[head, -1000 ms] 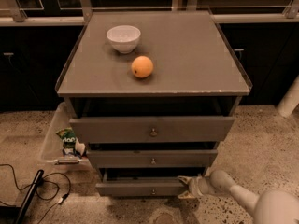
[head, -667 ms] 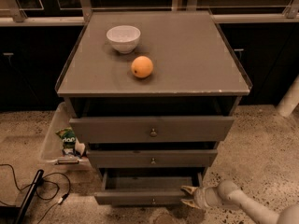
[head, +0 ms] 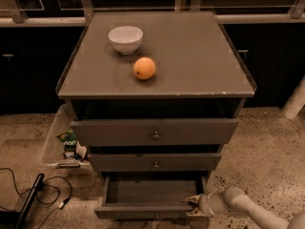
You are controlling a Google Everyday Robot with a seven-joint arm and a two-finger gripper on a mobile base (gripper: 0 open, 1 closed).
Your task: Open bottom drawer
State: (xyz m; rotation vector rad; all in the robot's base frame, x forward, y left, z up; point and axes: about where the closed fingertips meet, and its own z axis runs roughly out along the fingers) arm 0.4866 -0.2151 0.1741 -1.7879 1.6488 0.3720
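Camera view, chest (head: 238, 109) of three grey drawers seen from above and in front.

Change against the frame 0.7 s ago: bottom drawer (head: 147, 194) drawn farther out toward the camera, with more of its shallow grey interior exposed. Gripper (head: 194, 205) carried lower in the frame with it, at the right end of the narrow front panel as before.

Tool: touching the drawer's right front corner. Whether clamped or slack, cannot tell.

Arm (head: 248, 209): entering from the lower right corner, lying low over the speckled floor (head: 267, 147). Pale forearm nearly level, pointed left at the drawer, wrist just right of the gripper.

Containers, left to right:
- Far left of the gripper and higher: clear bin (head: 50, 147) on the floor beside the chest, holding a green packet (head: 69, 140) and small items too dim to name. Black cable (head: 52, 194) on the floor just below it.
- Well above the gripper and to its left: white bowl (head: 126, 38) upright on the grey top (head: 190, 56), only its white inside showing. Orange (head: 144, 68) near the bowl's right side, apart from it.
- Directly left of the gripper: bottom drawer, lowest of the three, only its grey floor showing.
- Above the gripper, up and left: middle drawer (head: 124, 162), then top drawer (head: 119, 131), each with a small round knob at centre, both fronts set back behind the bottom drawer's.
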